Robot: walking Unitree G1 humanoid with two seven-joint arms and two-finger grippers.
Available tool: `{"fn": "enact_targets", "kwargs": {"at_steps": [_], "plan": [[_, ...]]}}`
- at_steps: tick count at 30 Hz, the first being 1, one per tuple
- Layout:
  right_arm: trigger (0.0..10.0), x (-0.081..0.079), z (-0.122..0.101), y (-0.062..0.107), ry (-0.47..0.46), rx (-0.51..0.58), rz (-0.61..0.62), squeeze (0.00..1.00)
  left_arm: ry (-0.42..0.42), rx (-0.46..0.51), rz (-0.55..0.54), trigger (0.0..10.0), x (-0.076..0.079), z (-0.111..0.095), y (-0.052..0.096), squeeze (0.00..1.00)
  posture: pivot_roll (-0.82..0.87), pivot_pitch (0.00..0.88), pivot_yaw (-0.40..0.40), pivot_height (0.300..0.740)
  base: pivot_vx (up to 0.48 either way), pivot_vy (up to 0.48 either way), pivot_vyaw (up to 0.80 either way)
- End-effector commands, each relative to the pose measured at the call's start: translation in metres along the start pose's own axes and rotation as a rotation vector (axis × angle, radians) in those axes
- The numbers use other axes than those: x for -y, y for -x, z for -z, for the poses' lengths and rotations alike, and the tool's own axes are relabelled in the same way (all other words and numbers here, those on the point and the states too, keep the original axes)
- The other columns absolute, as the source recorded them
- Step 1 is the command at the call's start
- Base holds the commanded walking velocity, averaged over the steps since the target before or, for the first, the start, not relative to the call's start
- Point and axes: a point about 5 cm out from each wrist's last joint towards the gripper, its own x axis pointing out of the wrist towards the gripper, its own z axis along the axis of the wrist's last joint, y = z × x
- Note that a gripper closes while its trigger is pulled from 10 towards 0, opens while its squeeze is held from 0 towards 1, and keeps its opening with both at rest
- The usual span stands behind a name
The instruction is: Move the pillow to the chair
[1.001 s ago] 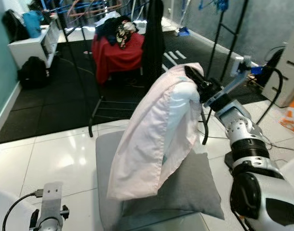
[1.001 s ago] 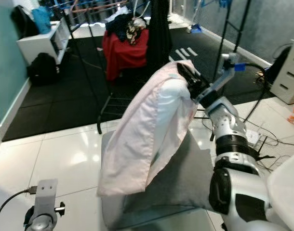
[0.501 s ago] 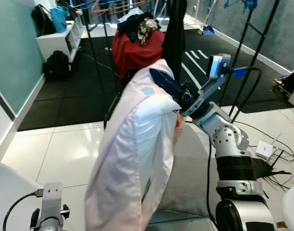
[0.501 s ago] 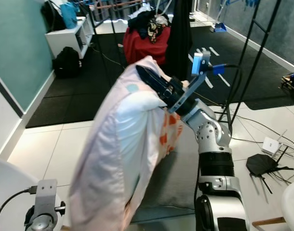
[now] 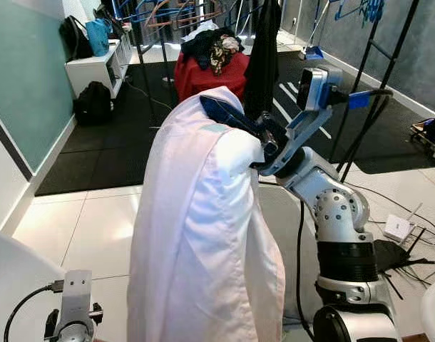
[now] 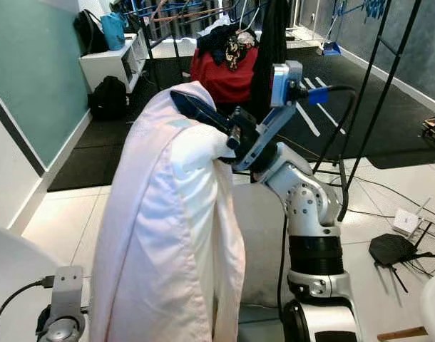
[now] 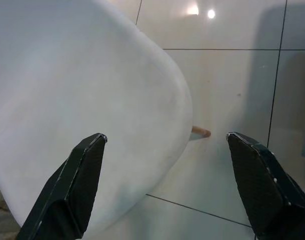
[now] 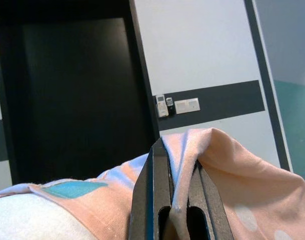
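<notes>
While the pillow (image 5: pixel 203 242) hangs lifted off the floor, I judge it light but bulky: soft filling in a loose pale pink cotton case that sags and folds under its own weight. It will swing when I turn, and the cloth could slide through a thin pinch. I judge the best hold to be a bunched fold of case together with some filling near a top corner, not a single layer of fabric.

My right gripper (image 5: pixel 232 117) sits at the pillow's upper edge, at about 1 o'clock from the pillow's centre in the head views. In the right wrist view its two black fingers (image 8: pixel 155 200) are pressed nearly together with a ridge of pink cloth caught between them, so the clamp is on the case at the top corner. The rest of the pillow drapes straight down from that point, in front of my torso.

My left gripper (image 7: pixel 175 185) hangs low at about 7 o'clock, jaws wide apart and holding nothing. Beneath it lies the rounded white seat of the chair (image 7: pixel 92 100), with one wooden leg tip showing over the glossy white floor tiles (image 7: pixel 227 65).

A clothes rack (image 5: pixel 203 14) and a red-draped pile (image 5: pixel 203 71) stand well apart at 12 o'clock.
</notes>
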Motion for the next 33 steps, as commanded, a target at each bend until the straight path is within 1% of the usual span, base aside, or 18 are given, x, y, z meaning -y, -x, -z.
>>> {"fn": "enact_targets", "kwargs": {"at_steps": [1,7,10,12,17,33], "plan": [[10.0,-0.012,-0.009,-0.008,0.026,0.046,-0.074,0.0,0.007,-0.011,-0.003,10.0,-0.003,0.003,0.0,0.0,-0.1,0.042,-0.021,0.736,0.0,0.0,0.8],[10.0,-0.014,-0.005,-0.008,0.024,0.015,-0.044,0.0,0.0,-0.012,0.007,10.0,-0.002,0.003,0.0,0.0,-0.1,0.043,-0.023,0.736,0.0,-0.444,0.8],[10.0,-0.014,0.001,-0.009,0.023,-0.001,-0.029,0.0,0.018,-0.01,0.004,10.0,-0.001,0.003,0.0,0.0,-0.1,0.043,-0.023,0.736,0.0,-0.48,0.8],[10.0,-0.014,0.001,-0.009,0.023,-0.001,-0.029,0.0,0.018,-0.01,0.004,10.0,-0.001,0.003,0.0,0.0,-0.1,0.043,-0.023,0.736,0.0,-0.48,0.8],[10.0,-0.013,0.003,-0.008,0.026,-0.011,-0.017,0.0,0.032,-0.011,-0.016,10.0,-0.003,0.002,0.0,0.0,-0.1,0.043,-0.022,0.736,0.0,0.0,0.8],[10.0,-0.016,0.007,-0.008,0.021,-0.033,-0.023,0.0,0.023,-0.013,-0.013,10.0,-0.003,0.002,0.0,0.0,-0.11,0.043,-0.023,0.736,0.0,0.0,0.8]]}}
